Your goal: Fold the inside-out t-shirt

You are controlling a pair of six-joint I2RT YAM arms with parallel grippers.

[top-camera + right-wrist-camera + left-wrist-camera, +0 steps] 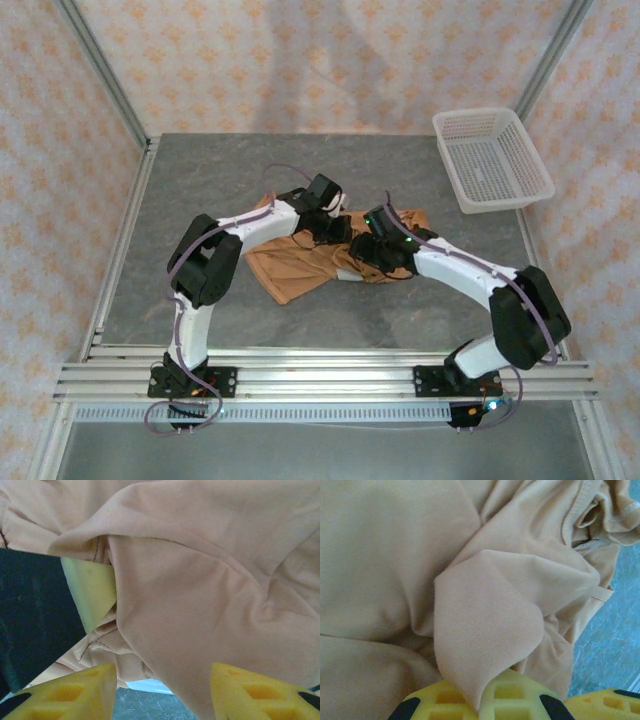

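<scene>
The inside-out t-shirt lies crumpled in a tan heap at the middle of the table, with both grippers over its middle. My left gripper is shut on a fold of the t-shirt; its yellow fingertips pinch the cloth in the left wrist view. Just to the right, my right gripper is open. In its wrist view the yellow fingers stand wide apart, and a loose fold of the t-shirt hangs between them without being pinched. The left gripper's finger shows beside that fold.
A white plastic basket stands at the far right corner of the grey table. Metal frame posts and rails run along the table's edges. Patterned walls close in the back and sides.
</scene>
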